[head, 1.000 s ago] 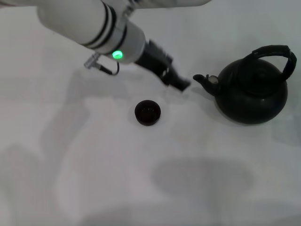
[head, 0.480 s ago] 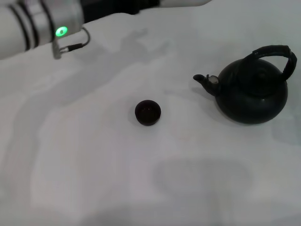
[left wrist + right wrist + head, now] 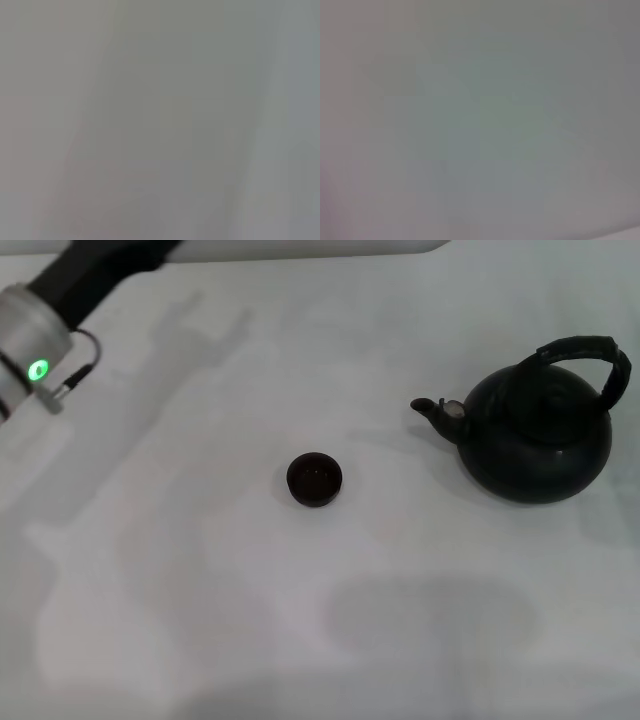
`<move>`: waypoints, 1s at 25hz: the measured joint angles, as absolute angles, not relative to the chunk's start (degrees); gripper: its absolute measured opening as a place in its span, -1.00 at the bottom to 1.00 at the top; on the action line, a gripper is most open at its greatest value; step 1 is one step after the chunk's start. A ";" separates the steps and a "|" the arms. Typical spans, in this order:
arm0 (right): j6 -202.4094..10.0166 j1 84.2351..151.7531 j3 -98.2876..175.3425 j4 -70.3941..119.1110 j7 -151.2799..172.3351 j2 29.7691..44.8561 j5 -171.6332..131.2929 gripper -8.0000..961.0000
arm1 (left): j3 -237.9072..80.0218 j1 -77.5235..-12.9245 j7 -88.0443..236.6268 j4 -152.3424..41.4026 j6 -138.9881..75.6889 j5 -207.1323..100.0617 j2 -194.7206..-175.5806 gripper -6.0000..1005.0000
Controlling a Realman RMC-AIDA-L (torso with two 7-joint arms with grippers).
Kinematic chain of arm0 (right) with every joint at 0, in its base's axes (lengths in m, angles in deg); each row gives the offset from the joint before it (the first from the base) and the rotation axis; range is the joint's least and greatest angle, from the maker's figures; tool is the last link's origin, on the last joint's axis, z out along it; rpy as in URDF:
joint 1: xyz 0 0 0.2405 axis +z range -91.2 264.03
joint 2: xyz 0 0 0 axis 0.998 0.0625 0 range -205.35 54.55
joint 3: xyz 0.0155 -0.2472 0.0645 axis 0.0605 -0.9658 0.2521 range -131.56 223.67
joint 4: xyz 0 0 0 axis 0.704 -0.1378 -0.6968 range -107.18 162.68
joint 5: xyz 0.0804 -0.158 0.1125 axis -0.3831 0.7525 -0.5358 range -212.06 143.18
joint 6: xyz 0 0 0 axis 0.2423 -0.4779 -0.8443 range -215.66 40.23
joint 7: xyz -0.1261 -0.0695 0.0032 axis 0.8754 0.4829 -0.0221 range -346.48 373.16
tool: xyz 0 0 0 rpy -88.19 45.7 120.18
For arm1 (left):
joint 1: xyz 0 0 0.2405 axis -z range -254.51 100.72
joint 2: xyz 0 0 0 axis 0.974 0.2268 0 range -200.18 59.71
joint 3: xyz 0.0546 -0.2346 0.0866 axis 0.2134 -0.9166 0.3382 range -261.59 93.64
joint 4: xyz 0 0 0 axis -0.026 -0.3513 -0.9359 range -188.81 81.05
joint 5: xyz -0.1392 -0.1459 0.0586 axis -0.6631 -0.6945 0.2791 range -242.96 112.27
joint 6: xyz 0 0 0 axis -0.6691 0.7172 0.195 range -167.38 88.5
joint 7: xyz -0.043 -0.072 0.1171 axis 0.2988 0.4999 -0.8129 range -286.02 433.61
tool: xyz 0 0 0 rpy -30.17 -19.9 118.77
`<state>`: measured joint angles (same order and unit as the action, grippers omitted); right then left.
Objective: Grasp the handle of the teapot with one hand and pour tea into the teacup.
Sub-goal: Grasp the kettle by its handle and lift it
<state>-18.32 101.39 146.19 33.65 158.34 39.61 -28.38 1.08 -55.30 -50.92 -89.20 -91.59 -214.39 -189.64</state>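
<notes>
The black teapot (image 3: 540, 435) stands upright on the white table at the right of the head view, its short spout pointing left towards the teacup. Its thick black arched handle (image 3: 580, 348) loops over the lid, with nothing holding it. The tiny dark teacup (image 3: 314, 479) stands alone near the middle. My left gripper (image 3: 140, 255) is at the far upper left, raised and running off the top edge, well away from the cup and the teapot. My right gripper is out of view. Both wrist views show only a blank pale surface.
The white table (image 3: 300, 620) fills the head view. My left arm's wrist with a green light (image 3: 38, 368) is at the left edge. Soft arm shadows lie across the table's left and front.
My left arm has swung away from beside the teapot's spout, moving left and back to the upper left corner. The teapot and the teacup have not moved.
</notes>
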 joint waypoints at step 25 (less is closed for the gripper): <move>-5.04 99.26 119.98 32.84 148.75 35.50 -27.46 0.81 | 0.27 -54.68 -64.02 -75.23 -98.28 -232.95 -189.60 0.61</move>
